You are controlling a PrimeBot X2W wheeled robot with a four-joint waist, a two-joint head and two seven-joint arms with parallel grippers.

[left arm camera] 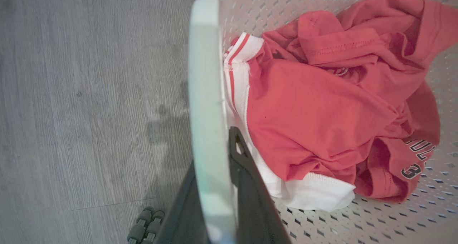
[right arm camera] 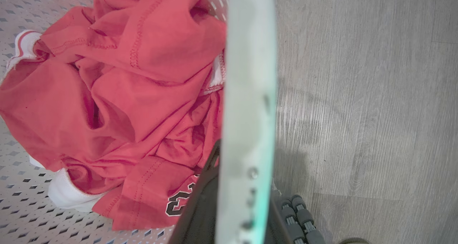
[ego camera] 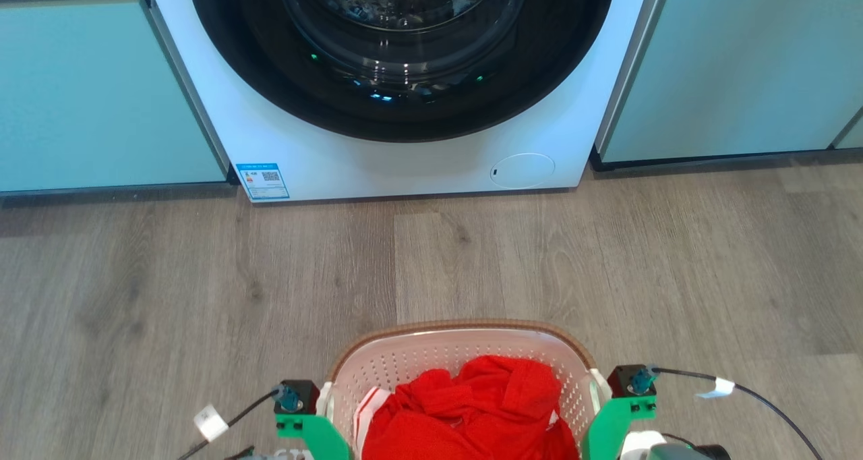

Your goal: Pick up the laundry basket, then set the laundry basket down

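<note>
The laundry basket [ego camera: 458, 326], white and perforated with a brown rim band, sits at the bottom middle of the head view, between my two arms. A red garment [ego camera: 472, 406] with white trim lies bunched inside it. My left gripper [ego camera: 317, 416] is shut on the basket's left handle [left arm camera: 205, 93], one dark finger on each side of it. My right gripper [ego camera: 607, 413] is shut on the right handle [right arm camera: 250, 76] in the same way. Both wrist views look down along the handles, with the floor well below.
A white washing machine [ego camera: 404, 163] with its dark round door [ego camera: 404, 42] shut stands ahead, between teal cabinets [ego camera: 101, 89] [ego camera: 728, 62]. Grey wood floor [ego camera: 607, 264] stretches between it and the basket. My base's wheels [left arm camera: 145, 226] [right arm camera: 297, 215] sit below the handles.
</note>
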